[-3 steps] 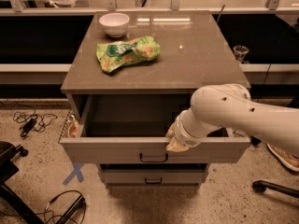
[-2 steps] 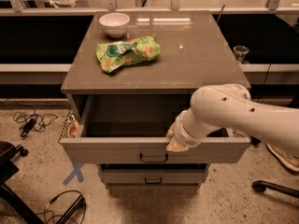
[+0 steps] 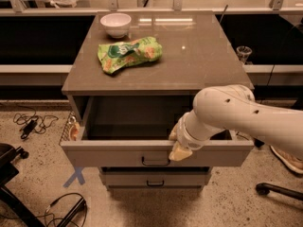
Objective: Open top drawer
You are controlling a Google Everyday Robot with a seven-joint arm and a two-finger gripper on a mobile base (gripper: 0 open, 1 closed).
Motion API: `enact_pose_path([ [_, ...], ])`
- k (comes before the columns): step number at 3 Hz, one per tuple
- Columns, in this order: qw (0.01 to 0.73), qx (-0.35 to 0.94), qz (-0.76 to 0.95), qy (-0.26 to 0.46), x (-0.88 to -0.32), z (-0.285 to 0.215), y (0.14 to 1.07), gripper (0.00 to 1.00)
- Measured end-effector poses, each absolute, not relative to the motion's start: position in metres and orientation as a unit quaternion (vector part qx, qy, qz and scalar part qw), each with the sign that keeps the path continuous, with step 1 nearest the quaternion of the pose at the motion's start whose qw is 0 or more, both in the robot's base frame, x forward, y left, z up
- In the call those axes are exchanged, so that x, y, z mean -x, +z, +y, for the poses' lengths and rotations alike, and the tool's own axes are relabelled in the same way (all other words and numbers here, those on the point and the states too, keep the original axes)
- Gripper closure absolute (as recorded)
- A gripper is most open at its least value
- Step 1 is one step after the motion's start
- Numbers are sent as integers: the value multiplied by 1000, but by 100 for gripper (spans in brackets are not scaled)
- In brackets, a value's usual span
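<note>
The top drawer [image 3: 109, 154] of the grey-brown cabinet stands pulled out, and its deep grey interior shows. Its small dark bar handle [image 3: 155, 162] sits at the middle of the front. My gripper [image 3: 178, 144] hangs at the drawer's front rim, just right of and above the handle, on the end of my white arm [image 3: 236, 115]. The arm hides the right part of the drawer's inside. A narrower lower drawer [image 3: 154, 178] with a like handle sits shut beneath it.
A white bowl [image 3: 116, 23] and a green snack bag [image 3: 129, 54] lie on the cabinet top [image 3: 199, 56]. Cables [image 3: 29, 123] and a blue tape cross [image 3: 75, 176] lie on the floor at left. Chair legs [image 3: 277, 189] stand at right.
</note>
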State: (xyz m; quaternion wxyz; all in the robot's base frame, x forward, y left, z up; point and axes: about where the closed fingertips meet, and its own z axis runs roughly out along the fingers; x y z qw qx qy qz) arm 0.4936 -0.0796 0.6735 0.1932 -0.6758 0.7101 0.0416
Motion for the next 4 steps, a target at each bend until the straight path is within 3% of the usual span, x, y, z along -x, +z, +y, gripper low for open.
enact_pose_path([
  [1, 193, 676, 710, 41, -493, -79, 674, 0],
  [3, 179, 677, 714, 13, -497, -84, 700, 0],
  [4, 145, 668, 727, -66, -528, -110, 780, 26],
])
